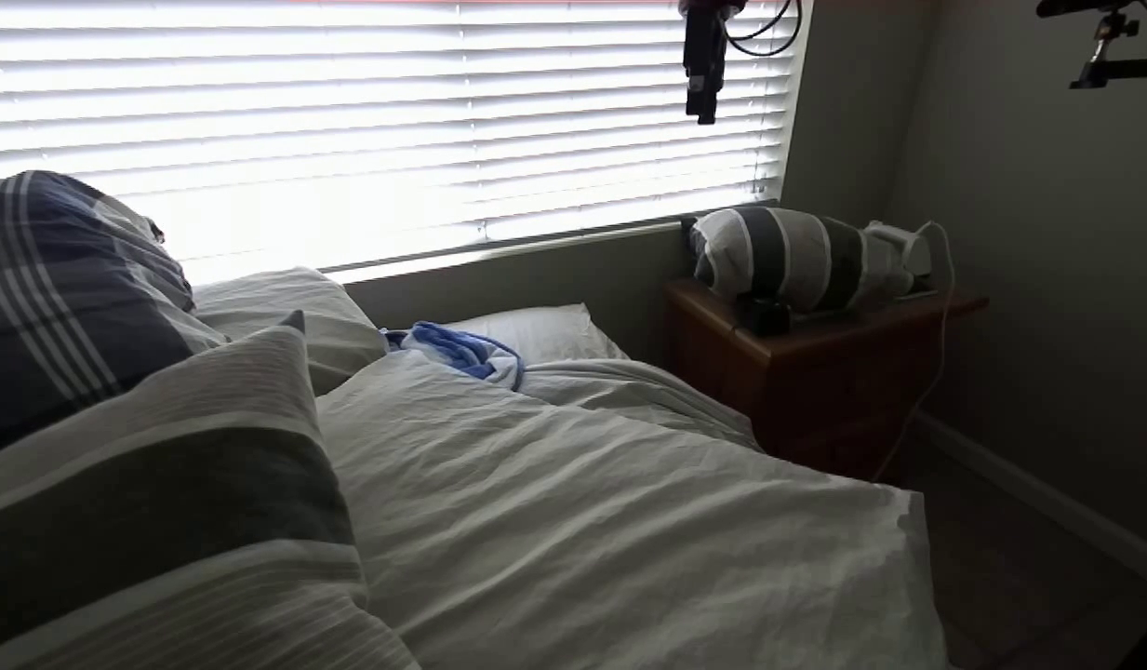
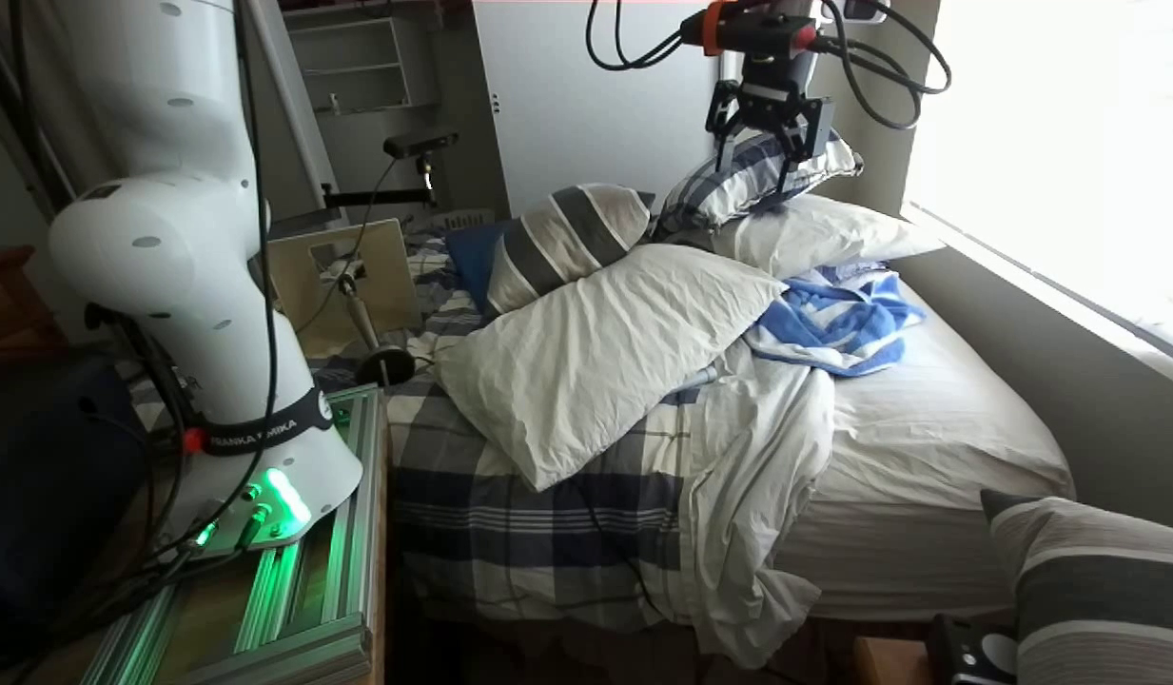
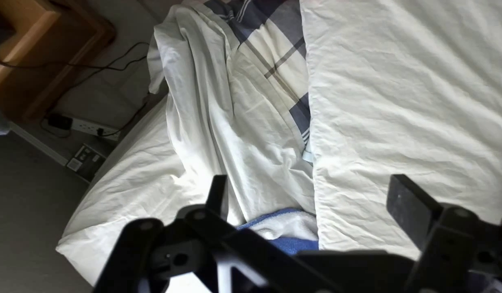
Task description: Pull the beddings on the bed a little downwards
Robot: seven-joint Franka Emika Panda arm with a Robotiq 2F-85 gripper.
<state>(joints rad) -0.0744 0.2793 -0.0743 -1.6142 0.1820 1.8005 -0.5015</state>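
The bed (image 2: 938, 438) carries rumpled beddings. An off-white sheet (image 2: 762, 428) lies in folds over its side, beside a blue-and-cream checked duvet (image 2: 548, 533). A wide off-white piece, shaped like a large pillow, lies across them in both exterior views (image 1: 629, 521) (image 2: 605, 352). In the wrist view the sheet (image 3: 218, 101) is left of the wide off-white piece (image 3: 405, 101). My gripper (image 2: 752, 176) is open and empty, high above the bed and apart from the cloth. It also shows in an exterior view (image 1: 703, 116) and in the wrist view (image 3: 307, 183), fingers wide apart.
A blue-and-white towel (image 2: 843, 319) lies by the sheet. A striped pillow and a checked pillow (image 2: 757, 176) are piled behind. A brown nightstand (image 1: 815, 349) bears a striped pillow (image 1: 806, 256). A window with blinds (image 1: 396, 140) borders the bed. A camera stand (image 2: 362, 319) stands near my base.
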